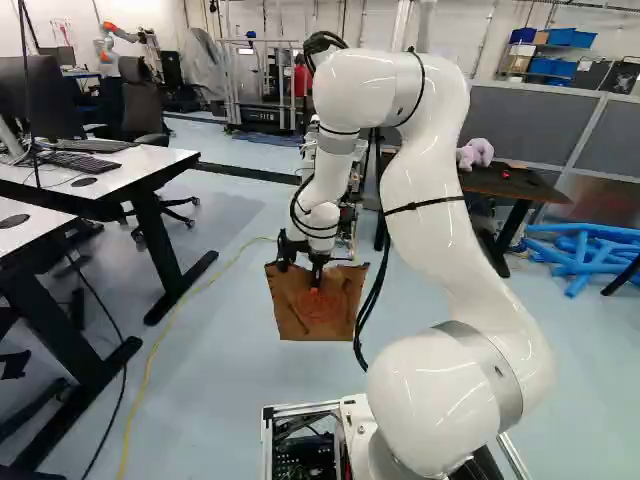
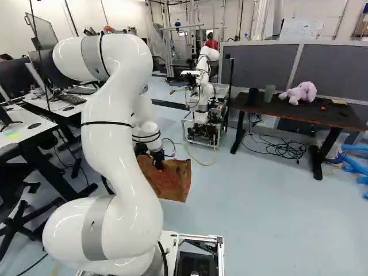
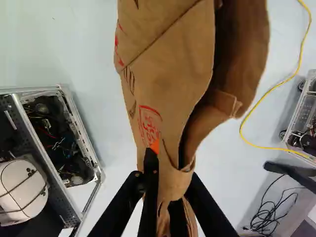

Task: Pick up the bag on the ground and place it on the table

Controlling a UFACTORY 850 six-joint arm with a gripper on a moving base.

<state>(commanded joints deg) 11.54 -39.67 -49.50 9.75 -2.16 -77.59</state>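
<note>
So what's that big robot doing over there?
The big white robot arm is holding a brown paper bag with red print in its black hand. The hand has pinched the bag near its top edge, and the bag seems to hang above the pale blue floor. It isn't on the dark table with black legs yet, where a purple stuffed toy sits.

Bright light, glare on glossy arm (image 2: 123, 167) (mild), soft shadows

Creased brown paper bag (image 3: 173, 74) gripped in the hand (image 1: 316, 282), yellow cable (image 3: 271, 90) across pale floor (image 3: 227, 173)
</note>
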